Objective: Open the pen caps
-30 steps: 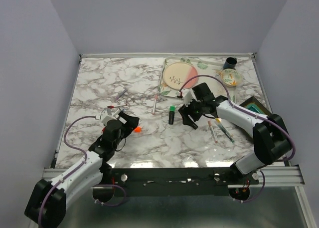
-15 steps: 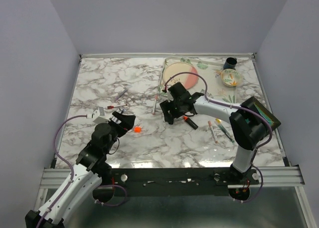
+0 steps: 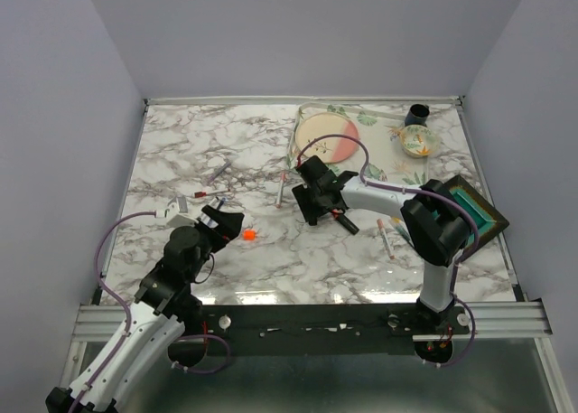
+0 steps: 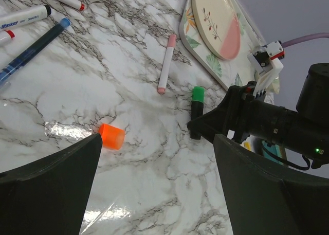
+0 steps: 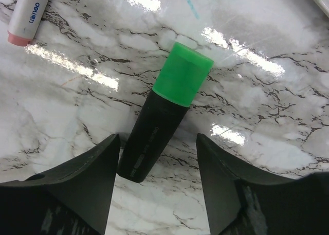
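Pincers both wide, green cap (image 5: 183, 74) on its highlighter (image 5: 150, 142)

Right pincer (image 5: 158, 137) is down low over the marble surface (image 5: 288, 116), on the near side of the round plate (image 3: 323, 135), and its jaws stand apart with nothing gripped. Wrist view tells the story: the highlighter's black barrel lies between the two fingers, butt end towards the camera, green cap pointing away. One finger (image 5: 87, 194) looks right up against the barrel, though whether it touches I cannot tell. The other stands clear. Cap is fully seated on the barrel.

Over to the left pincer (image 4: 158, 138): well away from the plate, off to its near left in the overhead view, jaws spread wide and empty. And look at that, the orange cap (image 4: 111, 136) lies loose on the surface well below the fingers, on its own, no pen in it.

Around them: the plate sits on a leaf-patterned tray (image 4: 203, 57). Just off the plate's left side lies a white pen with a pink end (image 4: 166, 65). Farther left of the plate, a white marker (image 4: 23, 17) and a blue pen (image 4: 33, 47) lie side by side. On the plate's near side, just beside the right pincer, a dark pen with red on it (image 3: 343, 220), too small to read more
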Tool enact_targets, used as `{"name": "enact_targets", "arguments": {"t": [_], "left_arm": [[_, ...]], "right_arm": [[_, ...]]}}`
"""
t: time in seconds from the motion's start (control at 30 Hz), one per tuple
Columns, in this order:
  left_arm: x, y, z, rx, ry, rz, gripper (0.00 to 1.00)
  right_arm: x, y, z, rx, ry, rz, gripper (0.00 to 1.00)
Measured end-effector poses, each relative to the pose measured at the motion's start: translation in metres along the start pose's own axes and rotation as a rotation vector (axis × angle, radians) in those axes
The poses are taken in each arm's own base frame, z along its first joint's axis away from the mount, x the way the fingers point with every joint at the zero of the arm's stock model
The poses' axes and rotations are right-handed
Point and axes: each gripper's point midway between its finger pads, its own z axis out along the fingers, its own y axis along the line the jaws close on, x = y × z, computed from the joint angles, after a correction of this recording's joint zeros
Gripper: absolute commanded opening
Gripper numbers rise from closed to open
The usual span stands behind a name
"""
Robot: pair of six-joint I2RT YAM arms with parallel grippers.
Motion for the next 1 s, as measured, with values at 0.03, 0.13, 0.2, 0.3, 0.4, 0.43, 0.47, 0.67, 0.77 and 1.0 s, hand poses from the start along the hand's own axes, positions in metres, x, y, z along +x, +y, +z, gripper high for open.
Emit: {"name": "enact_targets", "arguments": {"t": [0.03, 0.13, 0.2, 0.3, 0.4, 0.43, 0.47, 0.67, 0.77, 1.0], "left_arm": [[-0.001, -0.001, -0.001, 0.003, -0.002, -0.001, 0.99], [-0.002, -0.002, -0.002, 0.01, -0.007, -0.004, 0.99], [-0.002, -0.003, -0.003, 0.016, -0.01, -0.011, 0.99], [-0.003, -0.004, -0.004, 0.024, -0.012, -0.025, 0.99], [0.001, -0.005, -0.003, 0.035, -0.001, -0.044, 0.99], [0.003, -0.005, -0.002, 0.039, 0.004, -0.051, 0.99], [0.006, -0.004, -0.001, 0.046, 0.013, -0.061, 0.99], [0.028, -0.008, 0.01, 0.103, 0.08, -0.144, 0.99], [0.039, -0.011, 0.018, 0.126, 0.118, -0.198, 0.98], [0.055, -0.026, 0.039, 0.151, 0.203, -0.28, 0.93]], "right_arm": [[0.0, 0.0, 0.0, 0.002, 0.0, -0.002, 0.61], [0.0, 0.0, 0.0, 0.003, 0.0, -0.008, 0.54], [0.0, 0.0, 0.0, 0.003, -0.001, -0.015, 0.48], [0.0, 0.0, 0.001, 0.0, -0.005, -0.029, 0.32], [0.0, 0.001, 0.0, -0.007, -0.013, -0.042, 0.17], [0.0, 0.0, 0.0, -0.008, -0.013, -0.046, 0.09], [0.002, 0.0, -0.001, -0.009, -0.012, -0.054, 0.06], [0.005, 0.0, -0.013, -0.034, -0.018, -0.098, 0.01], [-0.001, 0.008, -0.033, -0.106, -0.05, -0.17, 0.01], [-0.007, 0.03, -0.086, -0.416, -0.116, -0.46, 0.01]]}}
